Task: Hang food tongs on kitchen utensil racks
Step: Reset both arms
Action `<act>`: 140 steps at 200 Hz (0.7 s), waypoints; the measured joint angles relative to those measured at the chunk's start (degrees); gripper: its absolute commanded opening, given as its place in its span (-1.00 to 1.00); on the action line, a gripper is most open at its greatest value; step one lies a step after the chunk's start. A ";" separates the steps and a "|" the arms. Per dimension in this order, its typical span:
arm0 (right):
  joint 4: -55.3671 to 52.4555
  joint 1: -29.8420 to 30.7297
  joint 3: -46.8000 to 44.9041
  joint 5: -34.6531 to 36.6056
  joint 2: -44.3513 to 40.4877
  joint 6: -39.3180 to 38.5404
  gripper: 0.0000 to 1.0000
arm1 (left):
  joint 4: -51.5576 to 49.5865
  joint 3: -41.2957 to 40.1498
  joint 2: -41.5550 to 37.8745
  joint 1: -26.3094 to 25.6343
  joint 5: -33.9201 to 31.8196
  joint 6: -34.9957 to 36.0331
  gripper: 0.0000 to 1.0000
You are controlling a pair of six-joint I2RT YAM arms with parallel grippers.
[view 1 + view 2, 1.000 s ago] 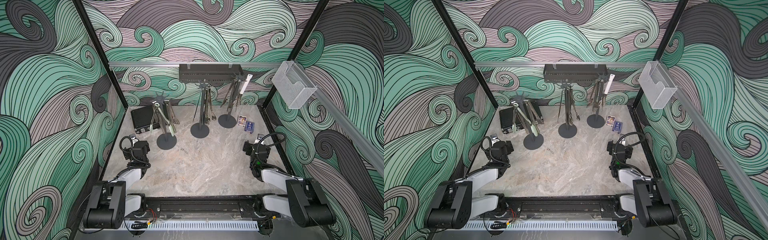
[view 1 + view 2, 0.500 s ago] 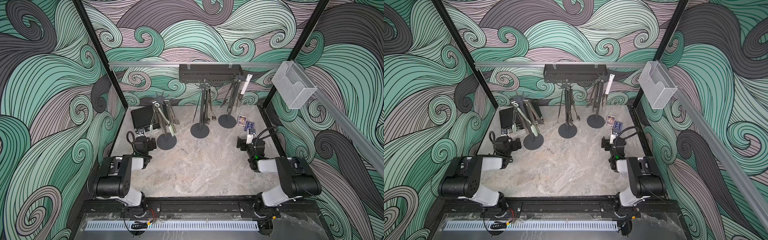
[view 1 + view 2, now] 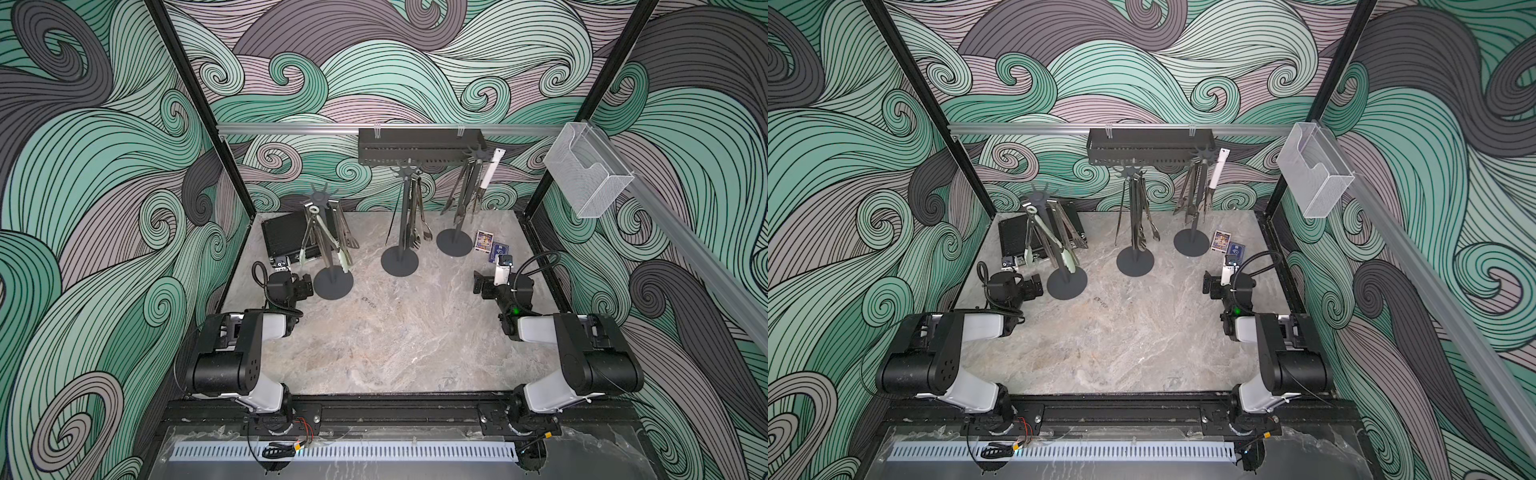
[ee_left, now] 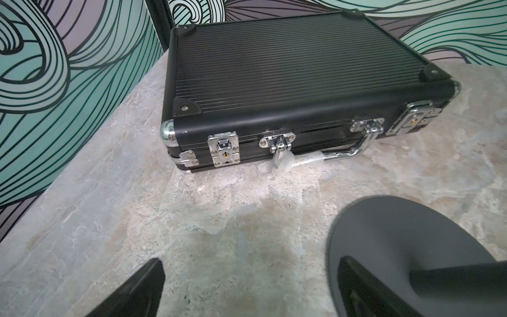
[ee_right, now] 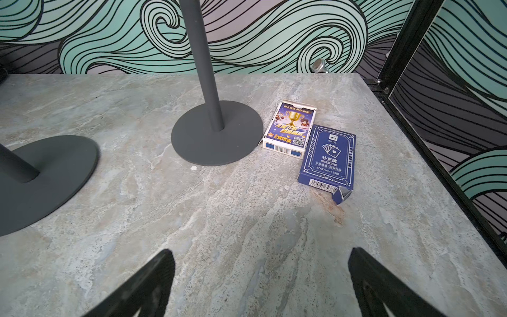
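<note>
Both jaws, on left arm (image 3: 272,325) and right arm (image 3: 537,329), stand wide and empty because, I judge, all food tongs (image 3: 417,208) already hang on the kitchen utensil racks (image 3: 392,267) toward the far edge of the tabletop (image 3: 395,336)

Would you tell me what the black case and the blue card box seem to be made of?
Black case: probably ribbed aluminium with a matte black finish; its latches and handle are shiny chromed metal. Blue card box: printed cardboard, since its torn corner shows bent paper edges.
</note>
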 measured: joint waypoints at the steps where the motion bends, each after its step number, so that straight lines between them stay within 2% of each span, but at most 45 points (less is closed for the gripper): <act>1: 0.00 0.00 0.00 0.00 0.00 0.00 0.98 | 0.00 0.00 0.00 0.00 0.00 0.00 0.97; 140: 0.02 0.09 -0.13 -0.59 -0.26 -0.04 0.98 | -0.02 0.00 0.00 0.00 0.00 0.13 0.97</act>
